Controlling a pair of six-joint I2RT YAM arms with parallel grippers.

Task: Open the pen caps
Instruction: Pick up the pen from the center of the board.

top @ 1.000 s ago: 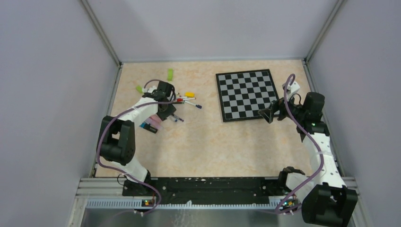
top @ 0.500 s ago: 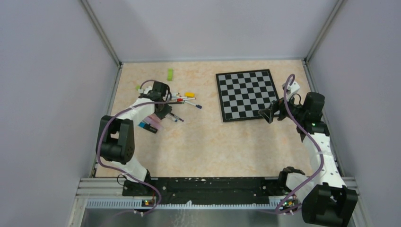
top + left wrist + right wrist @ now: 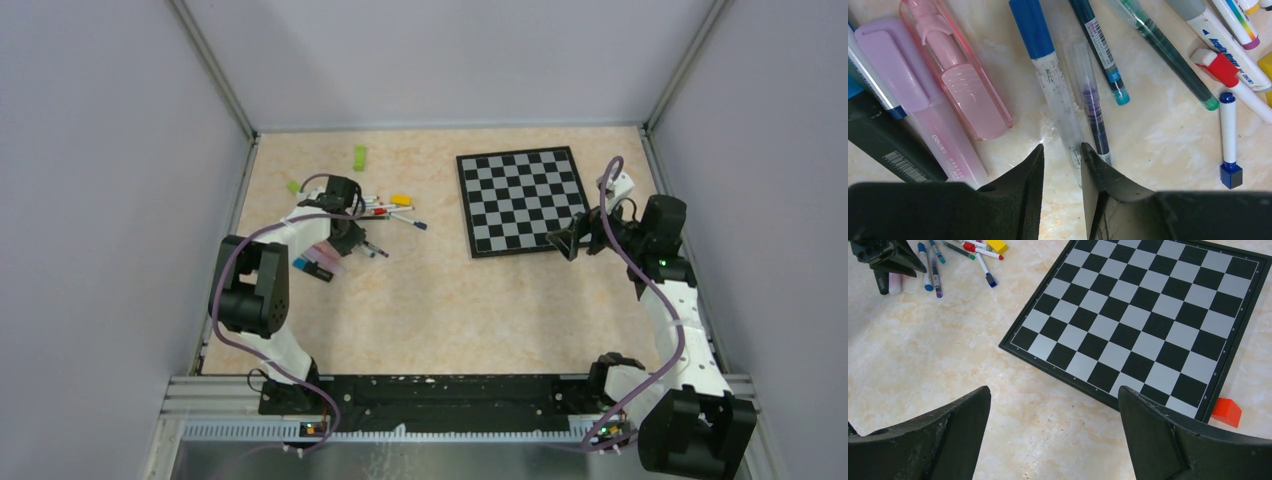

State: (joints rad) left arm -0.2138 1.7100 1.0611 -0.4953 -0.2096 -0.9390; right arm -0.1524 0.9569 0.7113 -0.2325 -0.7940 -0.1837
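The left gripper (image 3: 1061, 149) is narrowly parted astride a clear-barrelled pen (image 3: 1055, 85) with a blue cap (image 3: 1032, 27), among pens (image 3: 385, 215) near the table's (image 3: 450, 300) left edge. The right gripper (image 3: 1054, 395) is spread wide, empty, above the black-and-silver chessboard's (image 3: 1148, 315) near edge. Bare table lies between.

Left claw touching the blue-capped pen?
Cannot tell. Left wrist view: the blue-capped pen lies between the fingers of the left claw; bare table shows beside one finger, while the other overlaps the barrel edge, contact or just above, unclear.

The pale pink pen (image 3: 942, 137) reads "deli"; most other pen print is unreadable
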